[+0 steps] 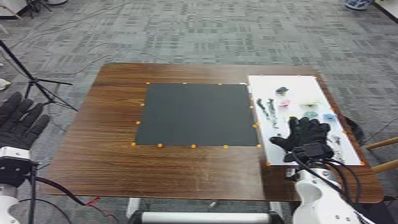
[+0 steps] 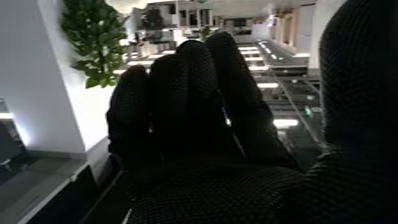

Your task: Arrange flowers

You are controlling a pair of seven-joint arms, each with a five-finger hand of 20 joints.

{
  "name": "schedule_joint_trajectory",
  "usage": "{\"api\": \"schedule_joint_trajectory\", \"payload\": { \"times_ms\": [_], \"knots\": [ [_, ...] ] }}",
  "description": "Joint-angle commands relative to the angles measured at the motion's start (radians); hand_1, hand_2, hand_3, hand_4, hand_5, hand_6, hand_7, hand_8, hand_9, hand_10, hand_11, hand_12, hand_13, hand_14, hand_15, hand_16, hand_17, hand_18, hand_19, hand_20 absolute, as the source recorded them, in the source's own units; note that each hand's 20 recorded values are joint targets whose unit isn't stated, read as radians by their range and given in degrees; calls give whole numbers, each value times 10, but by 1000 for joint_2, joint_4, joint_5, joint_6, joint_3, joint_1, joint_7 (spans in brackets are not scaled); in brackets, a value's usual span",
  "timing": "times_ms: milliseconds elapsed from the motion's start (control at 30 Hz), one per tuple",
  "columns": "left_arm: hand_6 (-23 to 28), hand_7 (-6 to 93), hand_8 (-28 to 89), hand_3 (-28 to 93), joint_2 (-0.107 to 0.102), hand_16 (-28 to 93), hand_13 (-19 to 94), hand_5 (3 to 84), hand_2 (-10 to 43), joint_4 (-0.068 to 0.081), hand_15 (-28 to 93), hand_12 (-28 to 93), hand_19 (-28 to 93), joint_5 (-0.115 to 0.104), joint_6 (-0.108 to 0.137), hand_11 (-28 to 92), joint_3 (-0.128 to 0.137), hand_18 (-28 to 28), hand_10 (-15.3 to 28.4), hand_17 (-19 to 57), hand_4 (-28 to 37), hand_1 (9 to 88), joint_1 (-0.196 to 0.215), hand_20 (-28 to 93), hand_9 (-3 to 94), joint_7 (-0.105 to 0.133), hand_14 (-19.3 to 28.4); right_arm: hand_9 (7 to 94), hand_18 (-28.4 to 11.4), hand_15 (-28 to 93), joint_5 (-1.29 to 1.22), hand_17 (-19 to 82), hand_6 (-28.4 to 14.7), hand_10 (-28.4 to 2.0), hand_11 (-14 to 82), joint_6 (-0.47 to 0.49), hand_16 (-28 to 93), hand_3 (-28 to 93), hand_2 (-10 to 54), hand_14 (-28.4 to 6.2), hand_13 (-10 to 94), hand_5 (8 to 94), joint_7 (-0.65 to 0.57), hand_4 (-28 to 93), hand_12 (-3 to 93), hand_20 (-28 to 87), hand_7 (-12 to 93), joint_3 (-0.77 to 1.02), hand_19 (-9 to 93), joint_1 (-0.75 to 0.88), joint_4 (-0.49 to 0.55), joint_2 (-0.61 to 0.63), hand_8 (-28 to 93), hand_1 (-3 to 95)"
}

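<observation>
Grey carpet (image 1: 204, 30) surrounds the brown table (image 1: 195, 175). Over the white sheet (image 1: 302, 84) at its right, the right hand (image 1: 308, 140) has straight fingers, slightly parted, thumb apart. Small coloured flowers (image 1: 284, 104) lie just beyond the fingertips, dark green stems (image 1: 271, 114) to their left. Left of the table, the left hand's (image 1: 19, 125) fingers are straight, spread.

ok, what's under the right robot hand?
Under the right robot hand is part of the white mat, which shows around it. Whether a flower or stem lies directly beneath can't be seen; the glove covers that patch.
</observation>
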State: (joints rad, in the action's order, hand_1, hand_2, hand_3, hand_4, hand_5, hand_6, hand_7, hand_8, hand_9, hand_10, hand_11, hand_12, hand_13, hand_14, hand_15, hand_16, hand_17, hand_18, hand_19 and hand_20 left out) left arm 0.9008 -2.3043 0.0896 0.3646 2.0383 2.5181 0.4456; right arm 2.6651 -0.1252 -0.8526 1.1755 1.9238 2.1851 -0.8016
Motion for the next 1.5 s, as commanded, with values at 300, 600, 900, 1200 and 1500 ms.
{"api": "schedule_joint_trajectory", "payload": {
  "times_ms": [300, 600, 900, 1200, 1500],
  "knots": [
    [93, 90, -70, 719, 3, -20, 248, 394, 169, -7, 276, 122, 226, -14, 12, 161, 2, 116, 135, -3, -267, 265, 5, 121, 326, 16, 133, 462, -284, 754, -16, 203, -126, -267, 533, 99, 413, 618, -95, -284, 352, 563, -16, -283, 380, 507, 312, -22, 775, -17, -52, -14, -118, 394],
    [94, 91, -71, 718, 12, -20, 247, 395, 169, -11, 278, 122, 226, -16, 16, 162, 11, 116, 138, -3, -269, 266, 11, 121, 327, 12, 134, 465, -284, 755, -26, 208, -126, -267, 530, 105, 415, 631, -95, -284, 356, 566, -29, -283, 379, 513, 304, -55, 776, -32, -118, -31, -112, 423],
    [94, 88, -72, 717, 10, -21, 248, 396, 169, -12, 282, 121, 227, -23, 20, 162, 10, 116, 138, -3, -269, 266, 12, 121, 328, 16, 134, 580, -284, 750, -12, 249, -83, -222, 491, 67, 396, 716, -95, -265, 440, 664, -15, -283, 352, 501, 282, -73, 791, -38, -169, -46, -86, 473],
    [93, 81, -73, 713, 2, -22, 249, 397, 169, -7, 284, 114, 229, -30, 18, 158, 15, 116, 135, -4, -271, 267, 0, 122, 330, 8, 135, 745, -284, 727, -62, 311, -18, -121, 329, 88, 444, -272, -95, -201, 563, 778, 3, 233, 550, 491, 290, -99, 826, -51, -195, -58, 169, 941],
    [92, 82, -75, 714, 7, -24, 251, 401, 172, -7, 286, 109, 228, -47, 10, 156, 22, 116, 134, -3, -276, 273, 8, 121, 333, 23, 135, 878, -284, 602, -119, 385, 9, -77, 216, 30, 518, -283, -95, -120, 692, 852, -4, 426, 564, 468, 289, -88, 842, -63, -171, -61, 219, 946]
  ]
}}
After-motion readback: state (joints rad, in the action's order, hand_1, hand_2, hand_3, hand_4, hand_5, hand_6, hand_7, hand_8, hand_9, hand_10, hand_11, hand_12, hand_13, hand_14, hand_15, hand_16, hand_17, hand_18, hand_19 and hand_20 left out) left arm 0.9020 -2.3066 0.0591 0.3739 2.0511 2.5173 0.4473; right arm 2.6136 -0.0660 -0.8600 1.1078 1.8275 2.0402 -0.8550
